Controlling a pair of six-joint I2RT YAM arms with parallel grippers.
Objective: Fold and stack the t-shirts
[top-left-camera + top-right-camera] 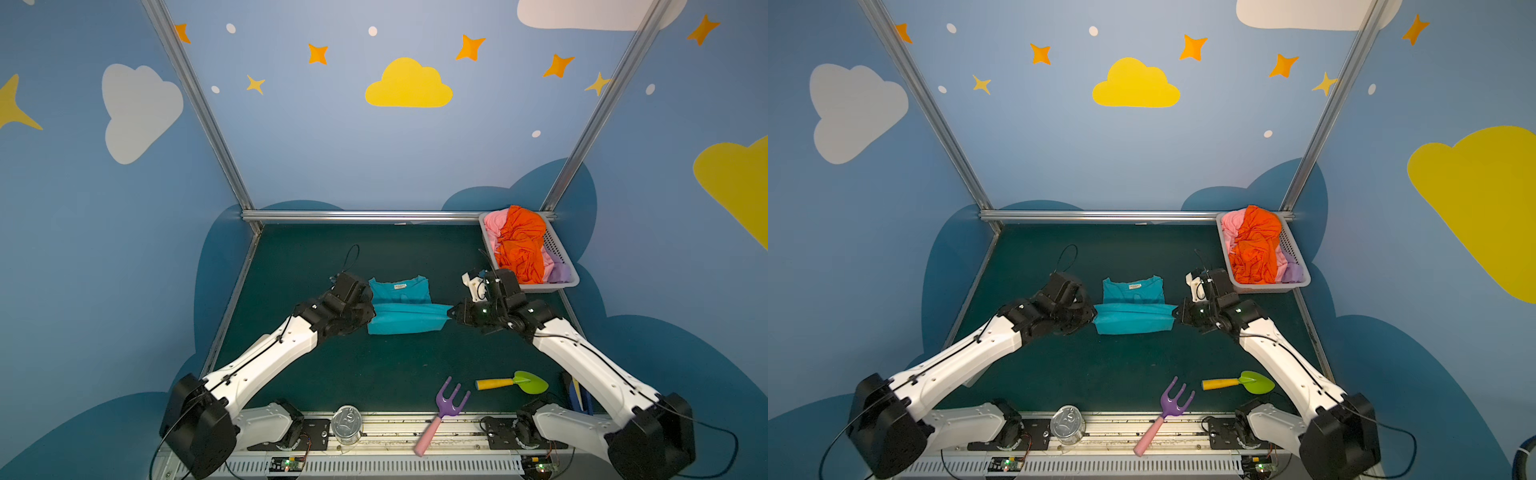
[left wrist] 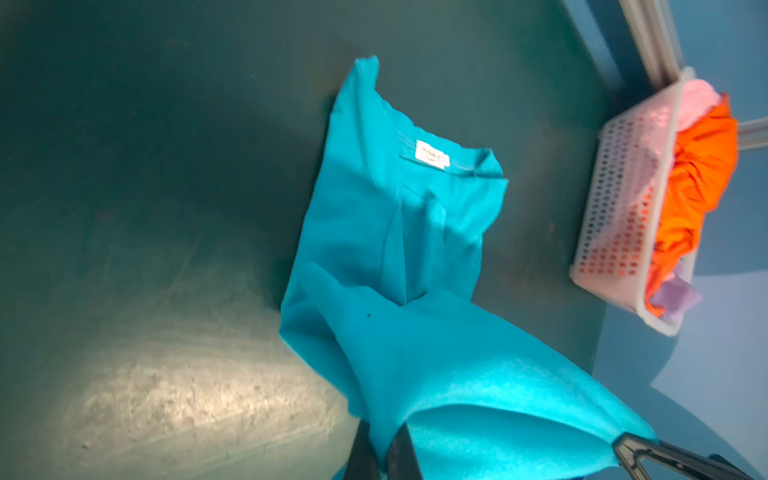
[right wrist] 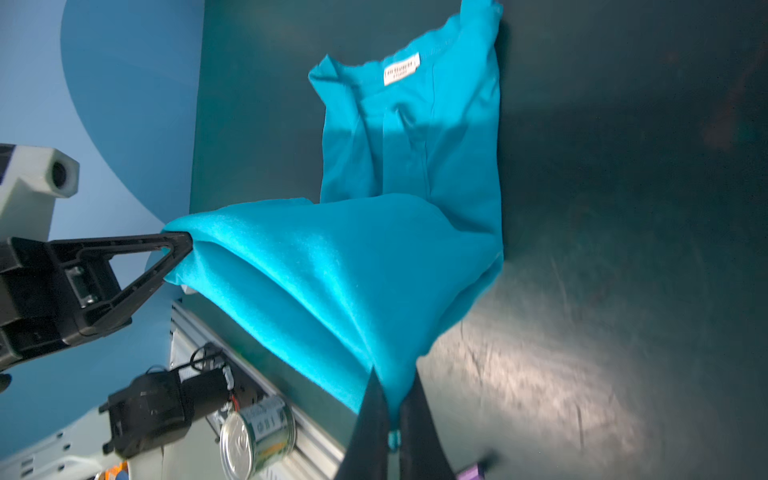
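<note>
Your teal t-shirt (image 1: 401,293) sits in the middle of the dark green tabletop (image 1: 332,365), between the two arms. Its collar and white neck label point to the far side, and that far part lies flat. The near part is raised off the tabletop and stretched taut from left to right. Your left fingers (image 2: 401,453) are pressed together on the shirt's left corner, pinching the teal cloth, as the left wrist view shows. Your right fingers (image 3: 370,428) are likewise closed on the right corner, with cloth caught between them in the right wrist view. In the far right corner stands the white slotted basket (image 1: 559,245). In it a crumpled orange t-shirt (image 1: 521,243) is heaped on top, a pink t-shirt (image 1: 494,226) shows at the far left of the pile and a lilac t-shirt (image 1: 559,270) at its near right. Along the near edge you have a metal can (image 1: 347,424), a purple toy rake (image 1: 451,401) with a pink handle, and a green toy trowel (image 1: 530,382) with a yellow handle, all well apart from the teal shirt.
</note>
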